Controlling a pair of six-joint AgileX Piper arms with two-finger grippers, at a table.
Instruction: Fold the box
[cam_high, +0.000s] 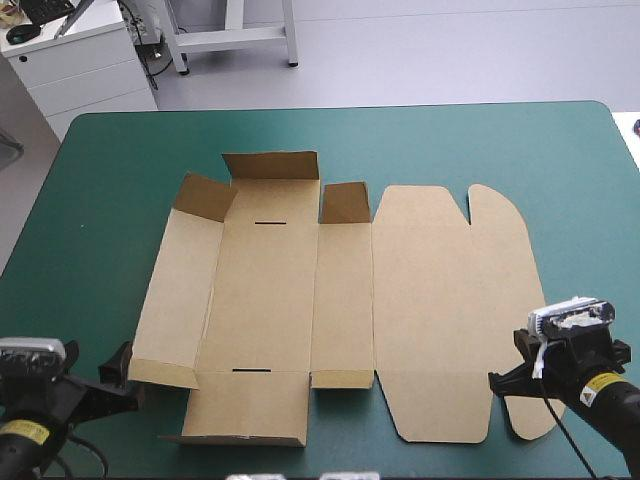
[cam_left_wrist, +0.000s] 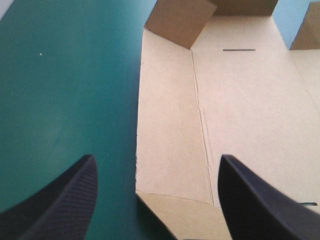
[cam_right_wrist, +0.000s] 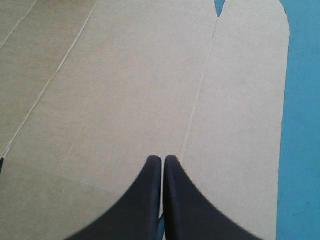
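While the high view shows the whole brown box (cam_high: 340, 300) lying open on the teal-green cover (cam_high: 100, 200), only the wrist views settle the rest: left gripper (cam_left_wrist: 157, 160) spread wide astride the box's near left corner, right gripper (cam_right_wrist: 163, 159) pressed together over its flat lid.

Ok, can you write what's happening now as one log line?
box: mostly flat, some flaps up | left gripper: jaws open, by its near left corner | right gripper: jaws shut, over its right panel
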